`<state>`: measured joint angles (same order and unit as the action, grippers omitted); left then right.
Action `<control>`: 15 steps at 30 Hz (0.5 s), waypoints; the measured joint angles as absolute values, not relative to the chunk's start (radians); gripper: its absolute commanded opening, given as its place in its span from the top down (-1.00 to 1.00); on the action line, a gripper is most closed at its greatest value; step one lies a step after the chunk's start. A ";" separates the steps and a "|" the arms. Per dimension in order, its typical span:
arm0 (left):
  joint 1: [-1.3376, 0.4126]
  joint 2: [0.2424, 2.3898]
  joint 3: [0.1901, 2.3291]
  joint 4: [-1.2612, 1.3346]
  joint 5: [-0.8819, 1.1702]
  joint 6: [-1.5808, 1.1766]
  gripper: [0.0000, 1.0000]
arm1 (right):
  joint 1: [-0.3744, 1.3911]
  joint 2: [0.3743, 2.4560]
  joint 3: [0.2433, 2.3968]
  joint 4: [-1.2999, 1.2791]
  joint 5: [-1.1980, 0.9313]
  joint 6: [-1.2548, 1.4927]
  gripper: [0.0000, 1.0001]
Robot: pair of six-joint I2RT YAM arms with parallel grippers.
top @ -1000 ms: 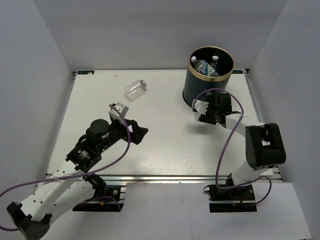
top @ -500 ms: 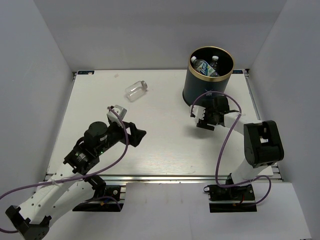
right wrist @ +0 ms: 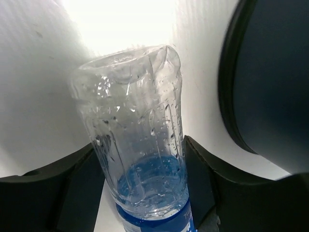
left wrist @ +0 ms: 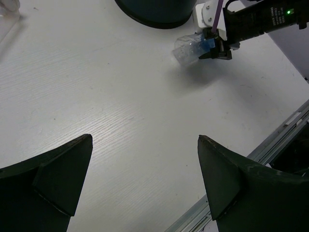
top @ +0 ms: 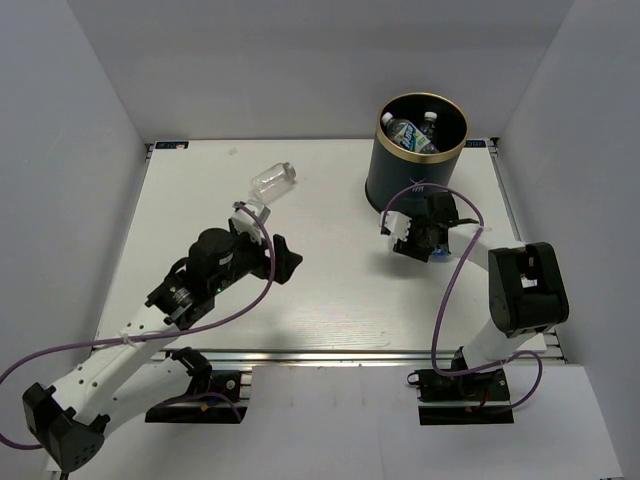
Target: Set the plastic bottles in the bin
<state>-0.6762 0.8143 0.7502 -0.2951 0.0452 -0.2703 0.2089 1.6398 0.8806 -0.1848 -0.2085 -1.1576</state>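
Observation:
The bin (top: 398, 170) is dark with a gold rim and stands at the back right with bottles (top: 410, 134) inside. Its base shows in the left wrist view (left wrist: 154, 12) and its side in the right wrist view (right wrist: 270, 82). My right gripper (top: 412, 240) hangs just in front of the bin, shut on a clear bottle with a blue label (right wrist: 140, 140), which also shows in the left wrist view (left wrist: 189, 48). Another clear bottle (top: 272, 180) lies on the table at the back, also seen in the left wrist view (left wrist: 7, 17). My left gripper (top: 285, 262) (left wrist: 144, 140) is open and empty over the table's middle.
The white table (top: 330, 290) is walled by grey panels on three sides. A metal rail (top: 330, 354) runs along the front edge, also visible in the left wrist view (left wrist: 270, 145). A purple cable (top: 445, 300) loops from the right arm.
My left arm has barely moved. My right gripper has shifted slightly left and forward with its bottle, and is still moving.

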 measured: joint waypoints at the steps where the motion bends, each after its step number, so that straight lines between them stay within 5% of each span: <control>1: -0.676 0.815 0.753 -0.291 0.046 -0.270 -1.00 | 0.208 1.641 0.886 -0.196 -0.222 -1.153 0.71; 6: -0.676 0.810 0.767 -0.276 0.051 -0.270 -1.00 | 0.209 1.643 0.923 -0.315 -0.340 -1.127 1.00; 15: -0.676 0.778 0.768 -0.277 0.053 -0.270 -1.00 | 0.222 1.624 0.994 -0.504 -0.595 -0.994 1.00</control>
